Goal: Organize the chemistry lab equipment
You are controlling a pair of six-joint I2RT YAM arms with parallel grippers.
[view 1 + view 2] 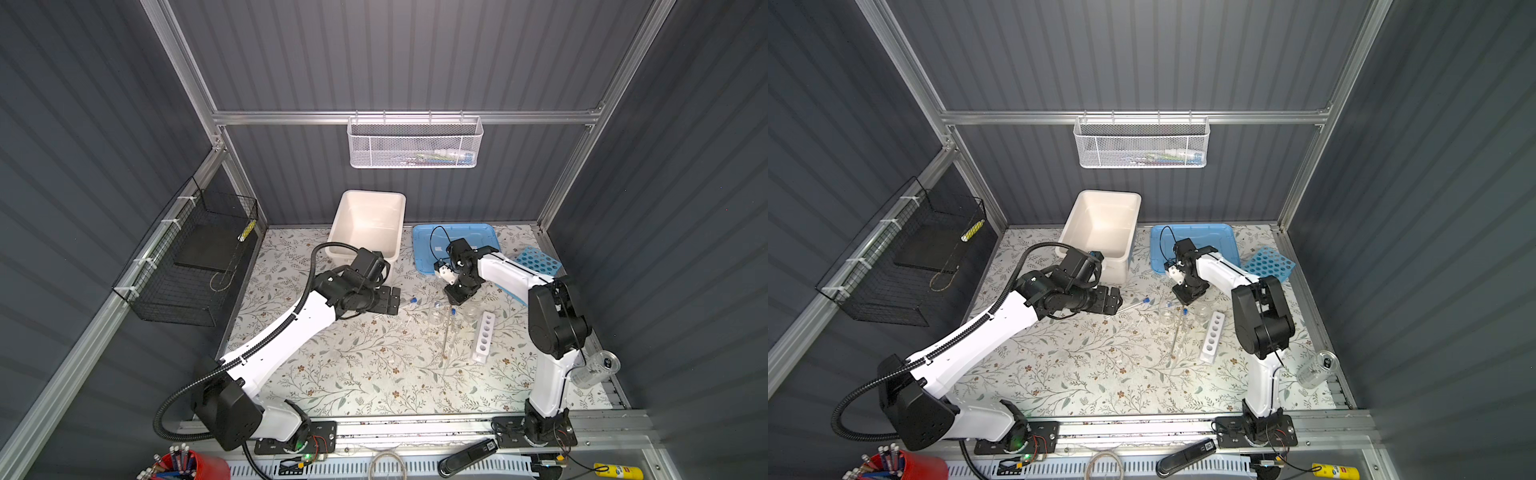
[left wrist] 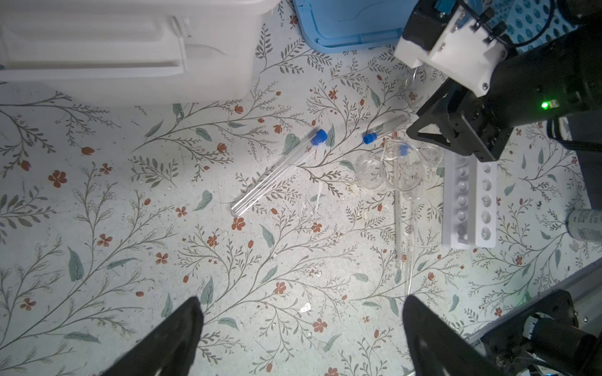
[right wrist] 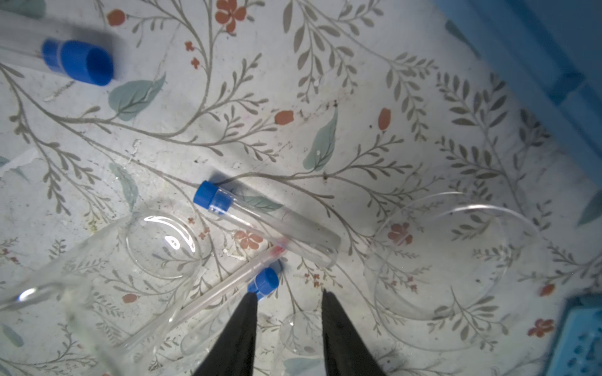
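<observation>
Your left end effector (image 2: pixel 303 302) hangs wide open over the table (image 1: pixel 353 374), nothing between its fingers, with one capped test tube (image 2: pixel 277 175) lying flat near it. Your right end effector (image 3: pixel 288 294) stands partly open (the gap is empty), one fingertip just beside a blue cap (image 3: pixel 265 283), near a second tube (image 3: pixel 267 228) and clear beakers (image 2: pixel 391 169). The white tube rack (image 1: pixel 484 336) sits just beside them; the sky-blue rack (image 1: pixel 538 259) is by the blue lid (image 1: pixel 478 232).

White tub (image 1: pixel 370 224), blue lid (image 1: pixel 482 233), drink can (image 1: pixel 594 370), red pen cup (image 1: pixel 208 467)
</observation>
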